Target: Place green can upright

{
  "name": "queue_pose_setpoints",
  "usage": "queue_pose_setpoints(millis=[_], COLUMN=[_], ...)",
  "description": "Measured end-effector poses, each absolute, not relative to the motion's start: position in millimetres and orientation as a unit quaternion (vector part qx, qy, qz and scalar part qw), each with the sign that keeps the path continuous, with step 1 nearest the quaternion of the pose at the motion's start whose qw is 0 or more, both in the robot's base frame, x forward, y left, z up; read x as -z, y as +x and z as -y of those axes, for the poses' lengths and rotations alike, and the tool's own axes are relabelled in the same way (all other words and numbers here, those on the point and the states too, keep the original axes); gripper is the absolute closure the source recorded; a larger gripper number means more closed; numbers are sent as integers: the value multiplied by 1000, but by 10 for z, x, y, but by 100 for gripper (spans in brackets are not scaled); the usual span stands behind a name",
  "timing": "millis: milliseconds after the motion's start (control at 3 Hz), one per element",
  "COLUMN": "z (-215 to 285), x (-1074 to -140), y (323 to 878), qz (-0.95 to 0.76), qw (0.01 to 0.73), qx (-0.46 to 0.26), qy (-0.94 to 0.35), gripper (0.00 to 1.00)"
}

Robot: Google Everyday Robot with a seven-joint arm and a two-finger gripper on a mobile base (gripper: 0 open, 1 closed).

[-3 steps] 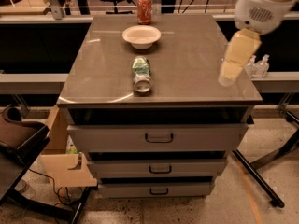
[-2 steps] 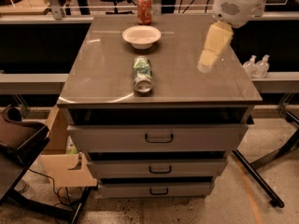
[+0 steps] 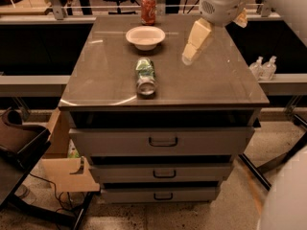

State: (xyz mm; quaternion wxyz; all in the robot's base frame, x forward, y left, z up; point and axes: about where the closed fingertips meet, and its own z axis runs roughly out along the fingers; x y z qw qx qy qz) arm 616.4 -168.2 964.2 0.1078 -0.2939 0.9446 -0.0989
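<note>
Green can: the green can (image 3: pixel 146 75) lies on its side near the middle of the bench (image 3: pixel 216 83), toward the front edge, with one silver end facing the camera. It has not moved over the last second.
Tool: the tool (image 3: pixel 188 57) hangs above the bench to the right of the can and well apart from it, roughly level with the white bowl (image 3: pixel 145 36). It is tilted, with its tip pointing down and to the left.
Tool state: it is released, fully open. It carries nothing that can be seen.
What changed: a second ago the tool was out over the right edge of the bench. It has since swept steadily left and now sits over the surface, closer to the can.
Meaning for the task: this looks like the approach. No contact has been made and the can is not yet upright.
Next need: probably to carry on left and down to the can's body.
Nearby: the bowl is just behind the can, and a red soda can (image 3: pixel 148 8) stands at the back edge.
</note>
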Motion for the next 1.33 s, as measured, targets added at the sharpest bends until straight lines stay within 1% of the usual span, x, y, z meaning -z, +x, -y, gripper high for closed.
queue_pose_setpoints(millis=[333,667,1000,1333], z=[1643,1537,1420,1235], x=[-9653,-9611,-9471,-9337], y=[6243,6299,6370,6426], qz=[-955,-957,-971,-984], qw=[128,128,107,85], qx=[92,76,33,-25], qy=[-252,-247,-212,-152], gripper=[0,0,0,0])
